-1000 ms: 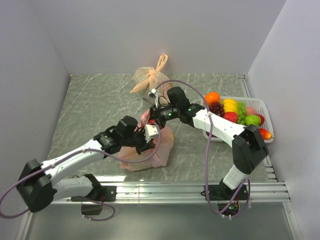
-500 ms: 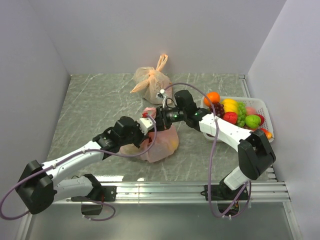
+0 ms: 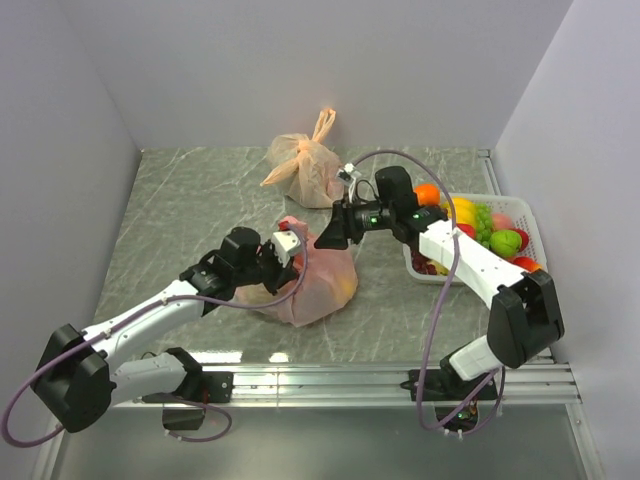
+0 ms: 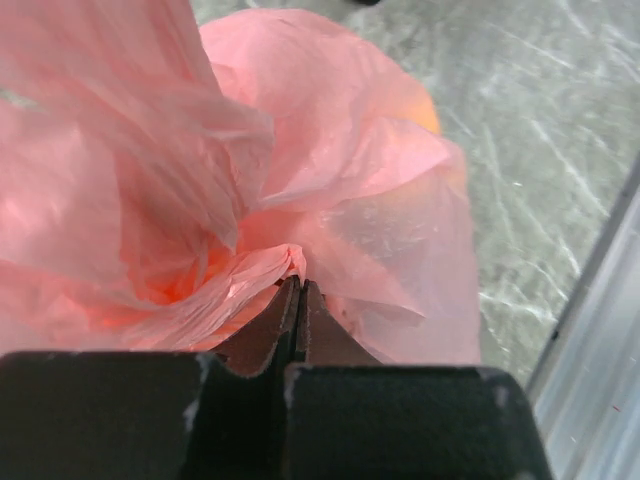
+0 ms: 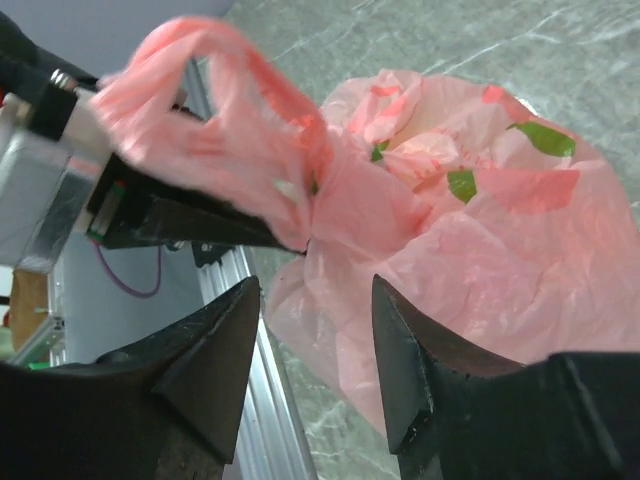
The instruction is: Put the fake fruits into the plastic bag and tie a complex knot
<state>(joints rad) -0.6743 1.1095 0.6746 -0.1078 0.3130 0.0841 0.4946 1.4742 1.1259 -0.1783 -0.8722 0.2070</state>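
Observation:
The pink plastic bag [image 3: 318, 283] sits bulging in the middle of the table, and fake fruits show through it as an orange glow [image 4: 425, 112]. My left gripper [image 3: 290, 244] is shut on the bag's gathered top, its tips [image 4: 300, 284] pinching the crinkled plastic. One handle loop [image 5: 200, 95] sticks out past that pinch. Whether the twisted bunch [image 5: 318, 212] is a tied knot I cannot tell. My right gripper [image 3: 327, 233] hangs open just right of the bag's top, with nothing between its fingers [image 5: 313, 290].
A white basket [image 3: 530, 225] at the right holds several more fake fruits [image 3: 462, 222], close under the right forearm. A pale orange bag [image 3: 305, 165] with upright tied handles stands at the back. The metal rail [image 3: 380, 380] runs along the near edge.
The right gripper opened, let go of the bag's top and drew back to the right. The left gripper kept its hold and shifted slightly left, and the bag now sits rounder.

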